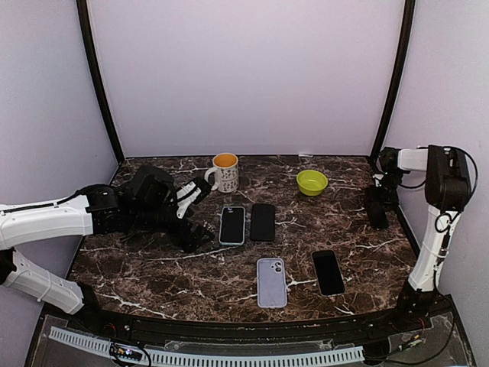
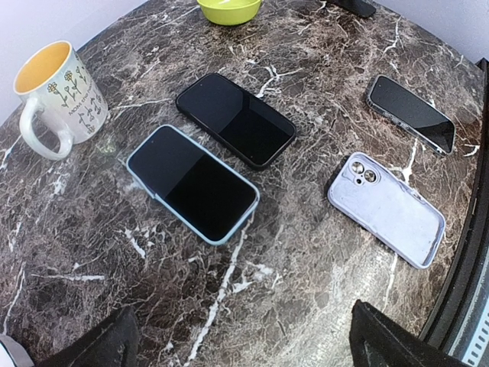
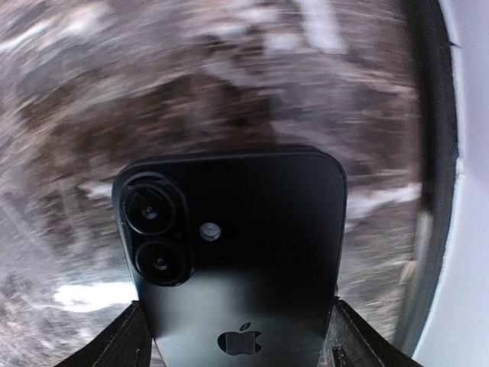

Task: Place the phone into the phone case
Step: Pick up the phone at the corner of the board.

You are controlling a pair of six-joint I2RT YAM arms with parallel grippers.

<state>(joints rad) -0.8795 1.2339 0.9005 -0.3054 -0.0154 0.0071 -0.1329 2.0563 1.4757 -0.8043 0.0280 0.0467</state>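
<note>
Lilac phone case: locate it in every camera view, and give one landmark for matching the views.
Top external: lilac phone case lies near the front edge, about centre.
Left wrist: right of centre, back up, camera cutout at its far end.
Right wrist: not in it; a black phone fills the frame.
Landmark: the mug, up and left of the case in both views that show it.

Marble table — mug, bowl, three phones, lilac case

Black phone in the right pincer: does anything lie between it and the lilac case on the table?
Yes, almost. Another dark phone lies flat just right of the lilac case, close to the straight path from the black phone in the right pincer. Nothing else intervenes.
</note>
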